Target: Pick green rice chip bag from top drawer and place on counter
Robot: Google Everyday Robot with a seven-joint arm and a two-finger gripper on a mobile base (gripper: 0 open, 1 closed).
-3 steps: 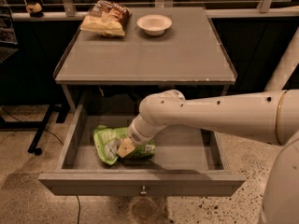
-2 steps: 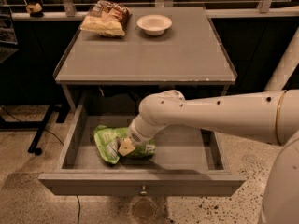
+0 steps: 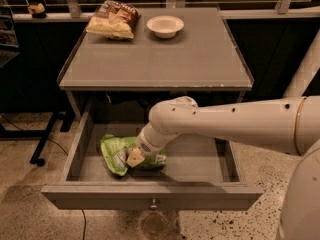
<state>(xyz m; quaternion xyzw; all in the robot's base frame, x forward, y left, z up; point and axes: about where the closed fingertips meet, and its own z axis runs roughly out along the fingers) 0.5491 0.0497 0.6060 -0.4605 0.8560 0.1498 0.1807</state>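
Green rice chip bag [image 3: 113, 149], crumpled, lies in top drawer [image 3: 100, 197], L of ctr on drawer floor, white label panel up. Drawer stands open below counter [image 3: 165, 59]. At bag's R half sits gripper [image 3: 136, 157], touching it from above; open or closed cannot be told; arm [image 3: 225, 126] reaches in from R. Counter rear: brown-and-yellow chip bag [image 3: 112, 21] and white bowl [image 3: 165, 25], side by side, apart.
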